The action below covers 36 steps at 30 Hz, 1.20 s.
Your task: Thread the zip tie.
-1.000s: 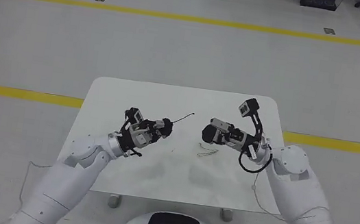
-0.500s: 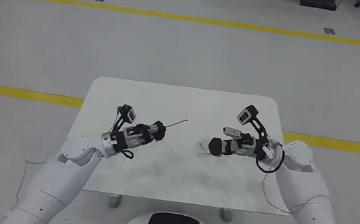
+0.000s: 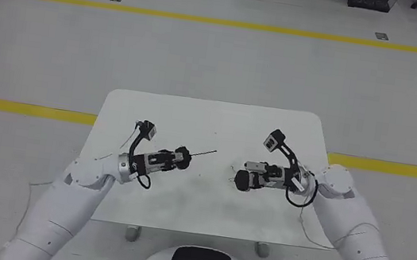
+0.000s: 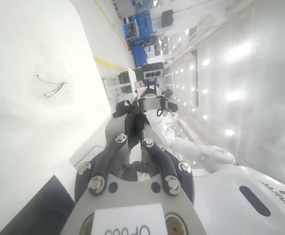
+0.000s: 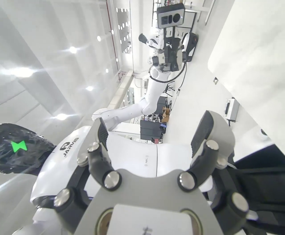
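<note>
My left gripper [image 3: 183, 158] hangs over the middle of the white table [image 3: 194, 116], shut on one end of a thin black zip tie [image 3: 203, 154] that sticks out toward the right arm. In the left wrist view its fingers [image 4: 133, 124] are pressed together. My right gripper [image 3: 239, 179] faces it from a short way off. Its jaws stand wide apart with nothing between them, as the right wrist view shows [image 5: 153, 131]. Loose black zip ties [image 4: 53, 88] lie on the table beside the right gripper [image 3: 233, 168].
The table's far half and left side are bare. Its near edge lies well short of both grippers. White floor with yellow lines [image 3: 223, 22] surrounds the table.
Both grippers have shifted toward the table's near edge. The left one carried the zip tie along, and its free end now points flatter. The right gripper drew closer to the loose ties.
</note>
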Each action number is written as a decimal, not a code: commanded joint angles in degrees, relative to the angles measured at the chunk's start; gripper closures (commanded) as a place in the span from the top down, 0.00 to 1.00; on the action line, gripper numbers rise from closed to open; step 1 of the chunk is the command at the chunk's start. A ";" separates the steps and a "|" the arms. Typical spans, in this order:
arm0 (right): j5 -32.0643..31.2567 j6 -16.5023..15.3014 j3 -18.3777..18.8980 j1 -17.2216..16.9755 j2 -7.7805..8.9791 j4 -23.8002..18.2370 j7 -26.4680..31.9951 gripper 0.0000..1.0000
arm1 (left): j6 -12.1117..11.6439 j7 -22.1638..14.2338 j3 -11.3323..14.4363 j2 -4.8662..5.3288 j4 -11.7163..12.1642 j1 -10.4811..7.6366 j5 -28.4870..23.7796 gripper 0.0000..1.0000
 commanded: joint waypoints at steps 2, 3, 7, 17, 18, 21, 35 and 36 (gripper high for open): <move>0.80 -2.07 -4.18 1.45 1.09 0.75 0.00 1.00 | 0.05 -1.99 -0.97 0.12 -0.73 -0.09 1.00 0.00; 1.05 -2.65 -5.92 2.18 1.60 1.26 0.00 1.00 | 0.05 -2.02 -1.37 0.12 -0.95 -0.05 1.51 0.00; 1.05 -2.65 -5.92 2.18 1.60 1.26 0.00 1.00 | 0.05 -1.16 -1.84 0.03 -1.31 0.30 2.00 0.00; -0.06 -4.30 -6.78 1.42 1.65 0.62 0.00 1.00 | 0.05 -3.74 -1.00 0.47 -3.98 0.28 6.58 0.00; -0.24 -4.46 -7.13 1.55 1.71 0.79 0.00 1.00 | 0.05 -5.11 -1.04 0.59 -4.53 0.30 7.06 0.00; -0.17 -4.46 -7.91 2.19 1.93 1.04 0.00 1.00 | 0.05 -7.41 -1.45 0.80 -5.81 0.61 7.27 0.00; -0.85 -4.46 -8.78 1.25 2.19 -2.23 -3.27 1.00 | 1.47 -8.75 0.53 0.87 -7.96 0.90 7.47 0.00; -0.93 -4.46 -8.63 0.99 2.19 -2.59 -3.51 1.00 | 2.54 -8.33 0.66 0.93 -7.96 0.90 7.32 0.00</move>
